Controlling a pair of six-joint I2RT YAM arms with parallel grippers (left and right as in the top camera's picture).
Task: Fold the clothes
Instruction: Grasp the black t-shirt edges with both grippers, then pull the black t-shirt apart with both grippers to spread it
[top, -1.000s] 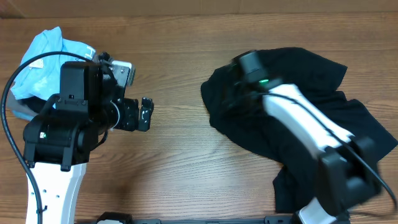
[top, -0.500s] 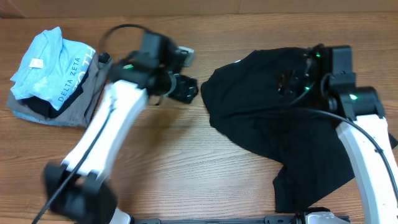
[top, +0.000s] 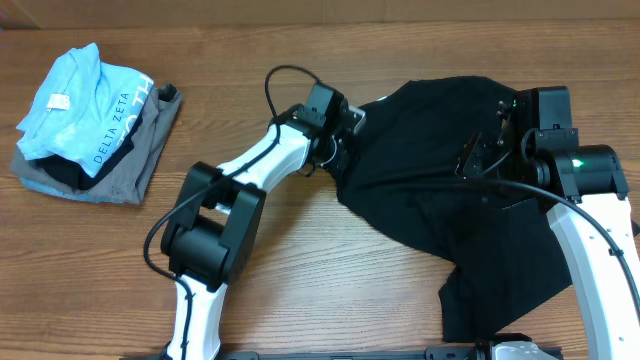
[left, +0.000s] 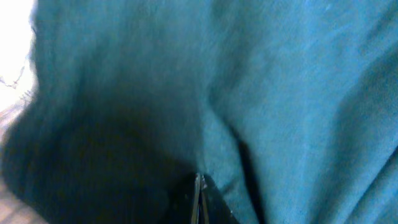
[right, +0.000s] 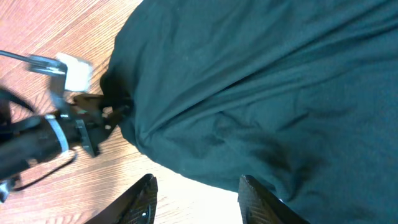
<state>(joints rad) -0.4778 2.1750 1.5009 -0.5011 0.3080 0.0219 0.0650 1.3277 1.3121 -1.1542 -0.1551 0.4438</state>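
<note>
The clothes, one black T-shirt, lie crumpled on the right half of the wooden table. My left gripper reaches across to the shirt's left edge, and its jaws are shut on the cloth there. In the left wrist view the closed fingertips press together amid dark fabric. My right gripper hovers above the shirt's upper right part. Its jaws stand open with nothing between them, over the shirt and bare wood. The left gripper also shows at the hem in the right wrist view.
A light blue "DELTA ZETA" shirt lies on a grey folded garment at the far left. Bare wooden table spreads between that pile and the black shirt. The left arm's cable loops above its wrist.
My left arm swung from beside the left pile to the black shirt's left edge and its jaws closed there. My right arm drew back from over the shirt to its right side.
</note>
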